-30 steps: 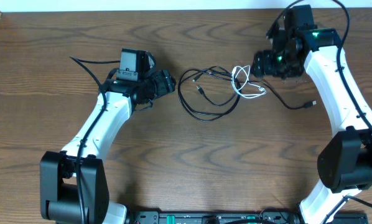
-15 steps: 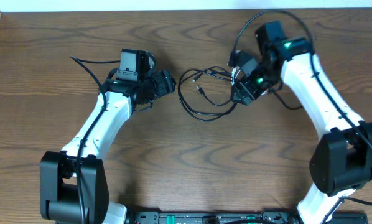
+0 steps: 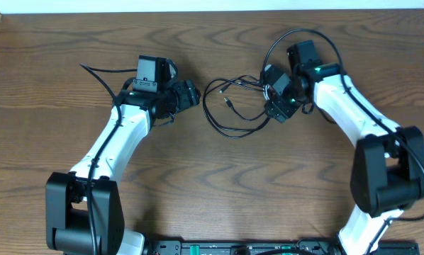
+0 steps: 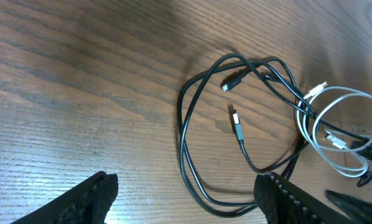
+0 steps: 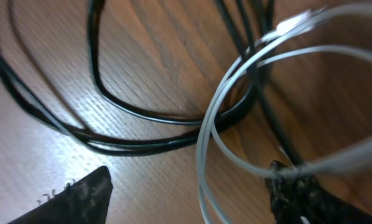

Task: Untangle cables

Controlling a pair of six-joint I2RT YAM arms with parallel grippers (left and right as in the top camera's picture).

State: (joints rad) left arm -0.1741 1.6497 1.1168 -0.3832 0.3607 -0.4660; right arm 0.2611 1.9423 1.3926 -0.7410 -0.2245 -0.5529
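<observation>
The black cable (image 3: 205,105) lies in loose loops on the wooden table between my two arms. In the left wrist view the black cable (image 4: 181,134) crosses the white cable (image 4: 351,92) at its right side, and both plug ends lie inside the loop. My left gripper (image 3: 193,93) stands open just left of the loops, nothing between its fingers (image 4: 93,199). My right gripper (image 3: 274,108) is open and low over the tangle, hiding most of the white cable from overhead. A strand of the white cable (image 5: 203,146) runs between its open jaws, with the black cable (image 5: 142,144) just beyond.
The right arm's own thick black wire (image 3: 283,39) arcs above the gripper near the table's back edge. Another arm wire (image 3: 91,69) trails left of the left wrist. Bare wood (image 3: 233,184) stretches toward the front.
My right arm has moved a little left and toward the front and come down over the white cable where it crosses the black one. The left arm and the black loops have not moved.
</observation>
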